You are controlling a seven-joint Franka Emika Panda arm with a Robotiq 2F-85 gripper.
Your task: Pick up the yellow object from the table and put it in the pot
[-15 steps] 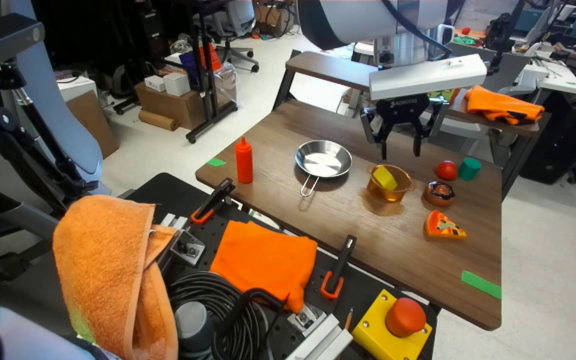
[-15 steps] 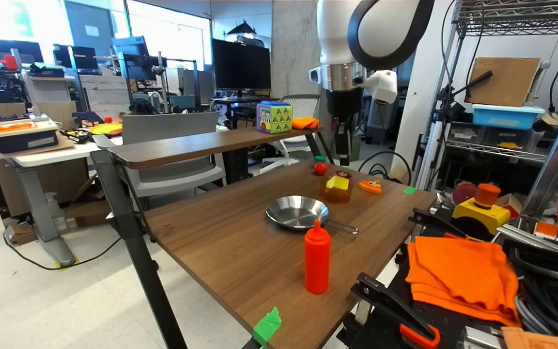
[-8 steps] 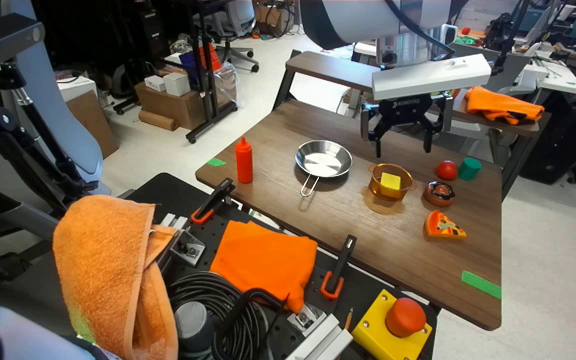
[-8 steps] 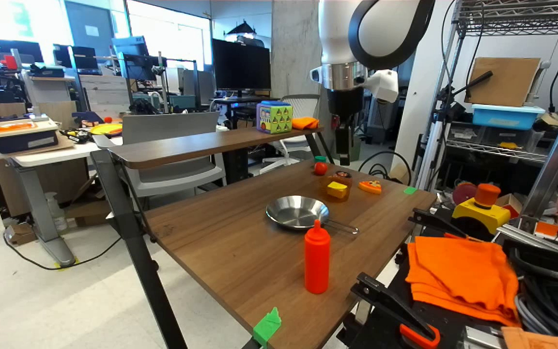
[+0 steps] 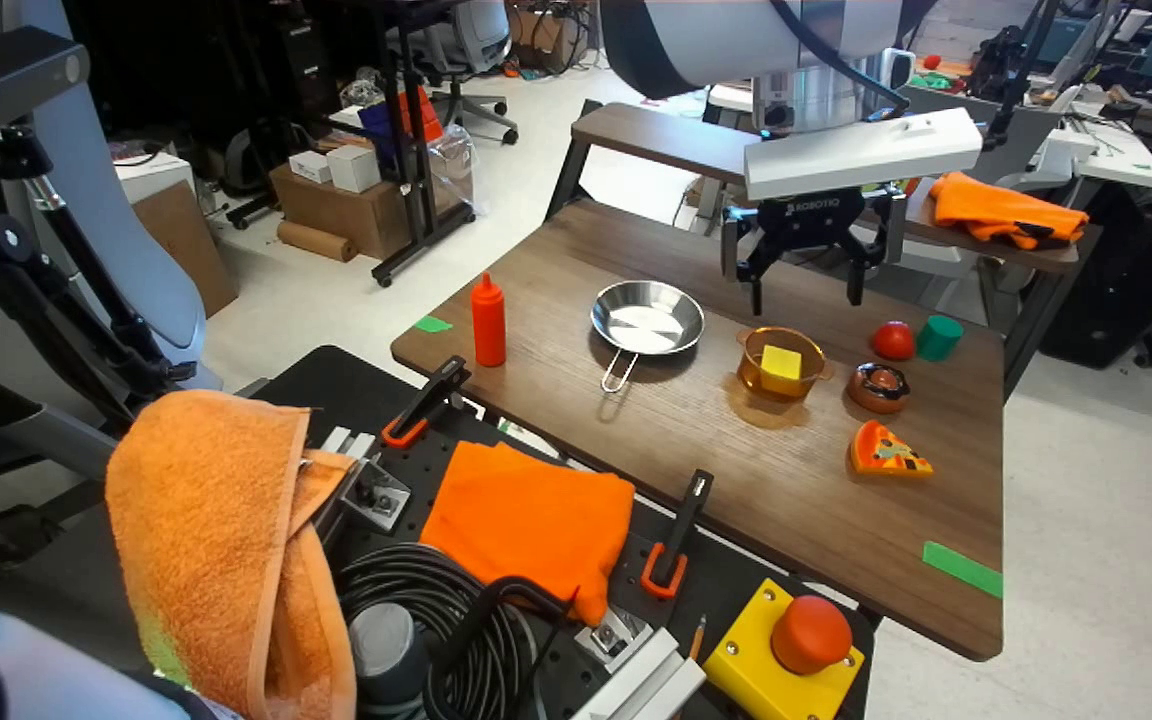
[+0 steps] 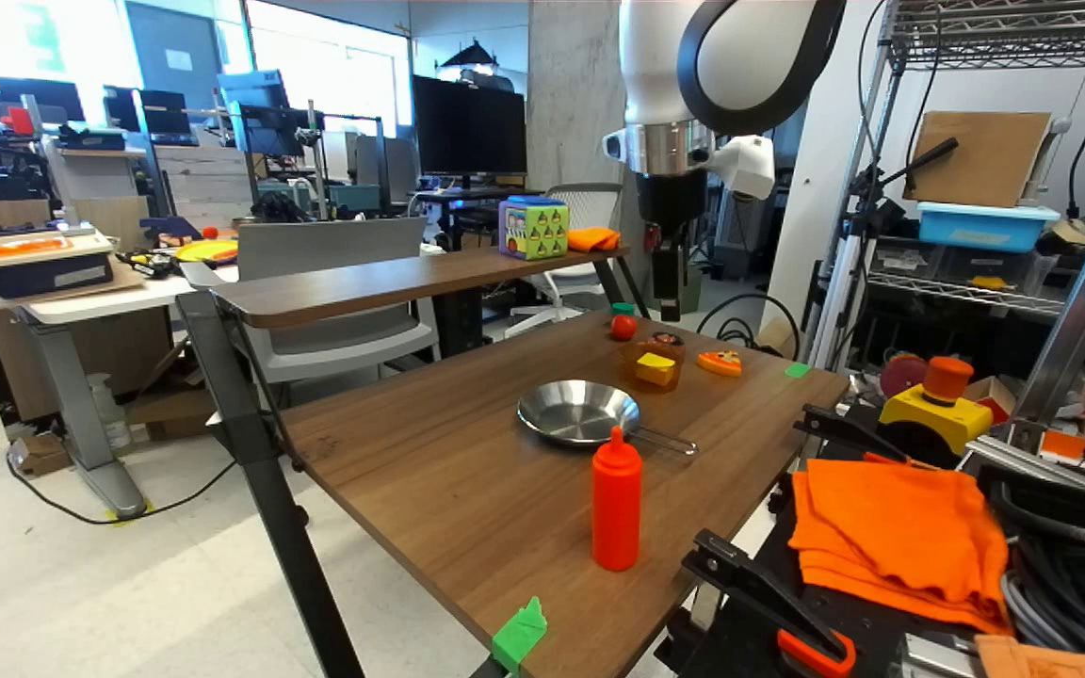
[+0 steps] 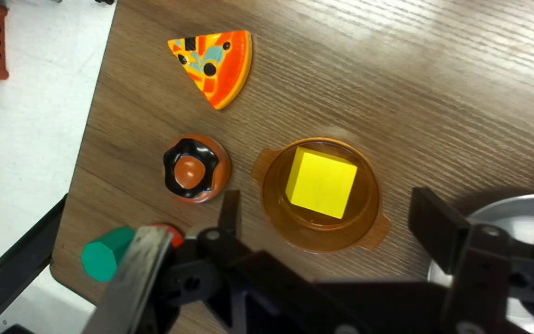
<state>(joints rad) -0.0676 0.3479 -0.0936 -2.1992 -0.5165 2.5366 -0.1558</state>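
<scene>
My jaws have spread apart; the yellow block has dropped down in the pot; I'm probably done.

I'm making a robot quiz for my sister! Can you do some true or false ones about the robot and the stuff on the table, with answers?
1. The yellow block is inside the amber pot. True.
2. The silver pan is between the red bottle and the amber pot. True.
3. The gripper is shut on the yellow block. False: its jaws stand open above the amber pot.
4. The toy pizza slice is in the silver pan. False: it lies on the table.
5. The green toy is beside the red ball. True.
</scene>
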